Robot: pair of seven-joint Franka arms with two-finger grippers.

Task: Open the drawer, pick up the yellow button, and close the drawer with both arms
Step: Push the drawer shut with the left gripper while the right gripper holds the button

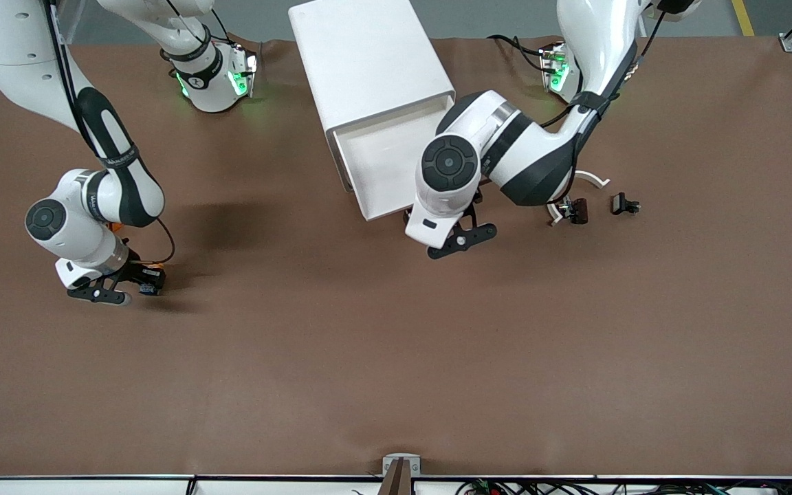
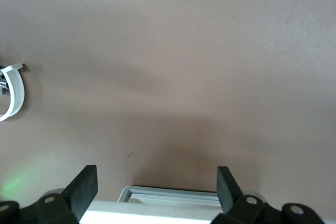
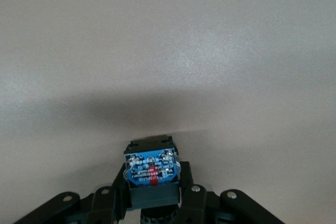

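Button (image 3: 151, 167) sits pinched in the right pincer (image 1: 121, 283) over bare desk (image 1: 368, 357) toward the right arm's end; left pincer (image 1: 456, 237) hangs spread at the open drawer (image 1: 379, 161) front edge.

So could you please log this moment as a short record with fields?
drawer: open, pulled out of the cabinet
button: held in the right gripper
right gripper: shut on the button, over bare table toward the right arm's end
left gripper: open, empty, at the drawer's front edge
clips: two dark ones on the table toward the left arm's end
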